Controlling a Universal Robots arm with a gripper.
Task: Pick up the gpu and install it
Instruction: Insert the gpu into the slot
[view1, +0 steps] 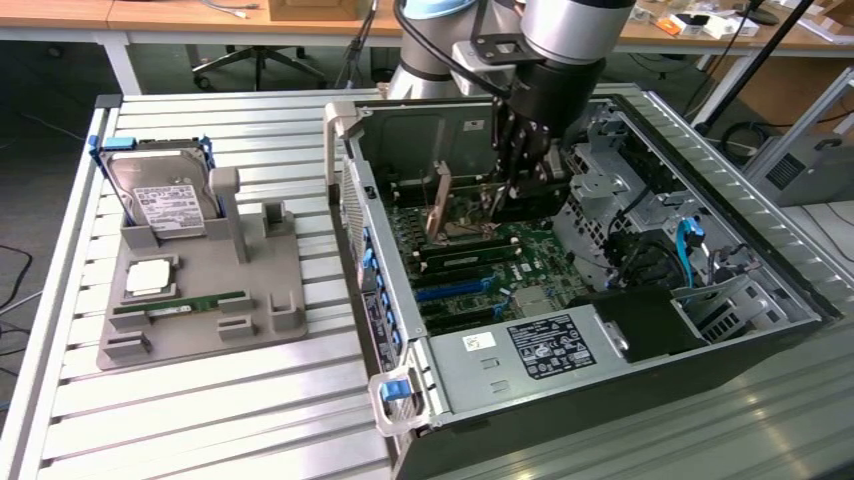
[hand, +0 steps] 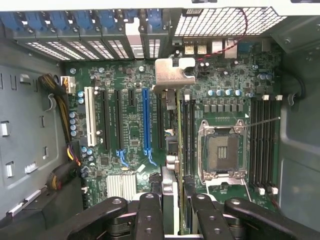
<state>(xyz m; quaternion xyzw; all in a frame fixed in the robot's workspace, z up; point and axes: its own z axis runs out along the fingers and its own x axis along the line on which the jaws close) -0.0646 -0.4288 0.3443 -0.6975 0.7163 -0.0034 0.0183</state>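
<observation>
Inside case: gpu, fingers-held.

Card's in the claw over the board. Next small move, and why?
Probably nudge the graphics card sideways toward the blue slot before lowering: the claw holds it edge-on beside that slot, not over it, bracket toward the rear vents.

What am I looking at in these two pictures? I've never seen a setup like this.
A robot arm reaches down into an open computer case lying on a slatted table. One picture is taken from outside, the other from a camera on the arm's wrist, looking down at the motherboard. The gripper has its fingers closed on the gpu, a thin card seen edge-on, held above the board. Beside the case, a grey holder carries a hard drive and a memory stick.
</observation>
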